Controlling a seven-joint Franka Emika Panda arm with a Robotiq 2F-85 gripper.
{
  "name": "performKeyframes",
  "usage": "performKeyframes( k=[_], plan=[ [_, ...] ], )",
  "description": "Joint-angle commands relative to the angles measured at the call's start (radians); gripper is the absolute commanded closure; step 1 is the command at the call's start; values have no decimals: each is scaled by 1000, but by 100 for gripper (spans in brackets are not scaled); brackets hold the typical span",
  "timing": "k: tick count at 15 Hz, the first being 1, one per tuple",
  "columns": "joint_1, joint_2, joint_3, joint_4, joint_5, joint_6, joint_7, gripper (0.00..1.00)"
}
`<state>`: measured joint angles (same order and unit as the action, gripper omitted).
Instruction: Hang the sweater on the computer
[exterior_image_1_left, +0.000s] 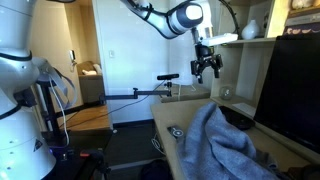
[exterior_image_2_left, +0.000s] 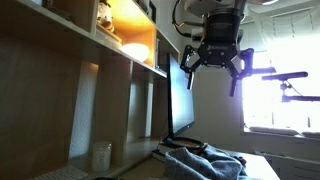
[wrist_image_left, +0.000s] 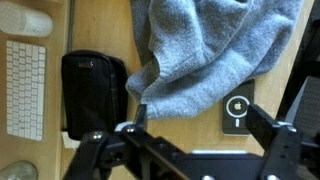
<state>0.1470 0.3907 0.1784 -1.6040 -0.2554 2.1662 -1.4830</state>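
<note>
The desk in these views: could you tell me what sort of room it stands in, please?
Probably a home office: a wooden desk carrying a large black monitor and a white keyboard, with built-in shelves alongside.

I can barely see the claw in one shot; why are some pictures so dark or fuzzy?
In an exterior view the bright window behind turns the gripper into a near silhouette, while a warm lamp glow lights the shelf; in the wrist view the sweater is sharp, but the gripper, close to the lens, looks blurred.
</note>
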Motion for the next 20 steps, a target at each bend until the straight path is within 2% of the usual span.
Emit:
performKeyframes(
  k=[1, 4, 7, 10, 12, 20],
  plan=[
    [-54, 39, 47, 77, 144, -56, -187, 0],
    [-68, 72, 35, 124, 204, -112, -259, 0],
    [-69, 108, 12, 168, 197, -163, -251, 0],
    [-61, 135, -6, 186, 171, -144, -225, 0],
    [-67, 120, -1, 151, 183, -127, -229, 0],
    [-67, 131, -1, 166, 183, -128, -229, 0]
  ],
)
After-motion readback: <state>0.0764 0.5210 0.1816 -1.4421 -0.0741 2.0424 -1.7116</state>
